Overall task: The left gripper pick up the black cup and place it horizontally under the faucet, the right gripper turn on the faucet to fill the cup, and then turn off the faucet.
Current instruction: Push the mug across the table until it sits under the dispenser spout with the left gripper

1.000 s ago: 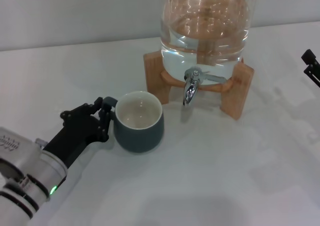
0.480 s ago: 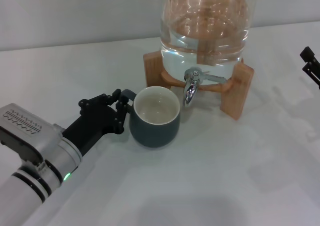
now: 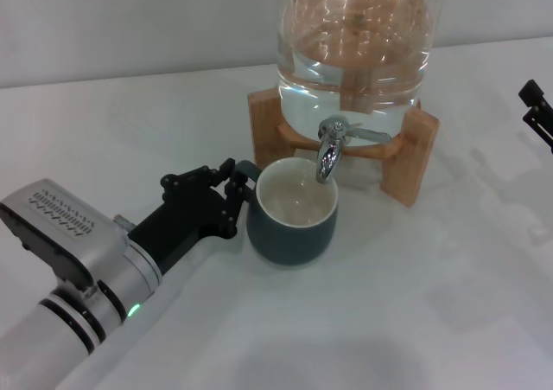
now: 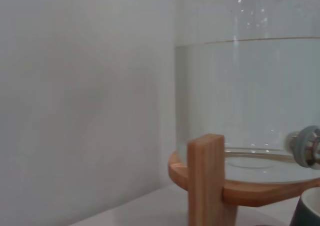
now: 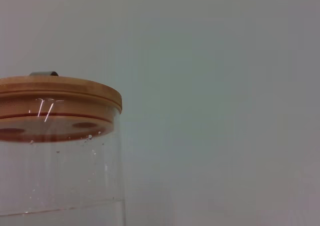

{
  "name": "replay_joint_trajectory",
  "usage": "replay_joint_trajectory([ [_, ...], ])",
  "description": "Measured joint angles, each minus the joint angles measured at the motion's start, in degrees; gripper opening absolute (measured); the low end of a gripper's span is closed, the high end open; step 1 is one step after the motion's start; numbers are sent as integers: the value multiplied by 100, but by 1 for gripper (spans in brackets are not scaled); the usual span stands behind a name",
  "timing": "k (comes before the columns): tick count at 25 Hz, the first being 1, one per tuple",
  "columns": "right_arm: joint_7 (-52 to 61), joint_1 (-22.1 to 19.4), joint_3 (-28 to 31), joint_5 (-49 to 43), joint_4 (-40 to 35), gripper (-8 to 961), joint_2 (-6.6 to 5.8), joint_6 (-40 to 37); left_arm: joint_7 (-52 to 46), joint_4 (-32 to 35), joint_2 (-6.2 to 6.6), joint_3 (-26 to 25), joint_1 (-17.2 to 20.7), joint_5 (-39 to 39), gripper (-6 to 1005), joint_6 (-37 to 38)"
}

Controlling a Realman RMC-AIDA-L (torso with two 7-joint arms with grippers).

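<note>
The black cup point(image 3: 292, 226) stands upright on the white table with its cream inside showing, its mouth right beneath the spout of the chrome faucet point(image 3: 327, 151). My left gripper point(image 3: 235, 196) is shut on the cup's small handle, on the cup's left side. In the left wrist view the faucet point(image 4: 308, 146) shows at the edge and a sliver of the cup point(image 4: 308, 214) sits below it. Only the tip of my right gripper point(image 3: 537, 113) shows, at the far right edge, well away from the faucet lever point(image 3: 370, 135).
The clear water jar point(image 3: 354, 53) rests on a wooden stand point(image 3: 406, 161) at the back of the table point(image 3: 415, 303). Its wooden lid point(image 5: 55, 93) shows at the left of the right wrist view. A pale wall rises behind.
My left gripper has carried the cup rightward from the middle left until it sits under the spout. The right gripper has stayed at the right edge.
</note>
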Motion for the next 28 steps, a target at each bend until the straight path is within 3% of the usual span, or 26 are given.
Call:
replay_joint_trajectory([
  [28, 1, 26, -45, -6, -21, 870, 5, -18, 20, 79, 0, -7, 12, 86, 137, -282],
])
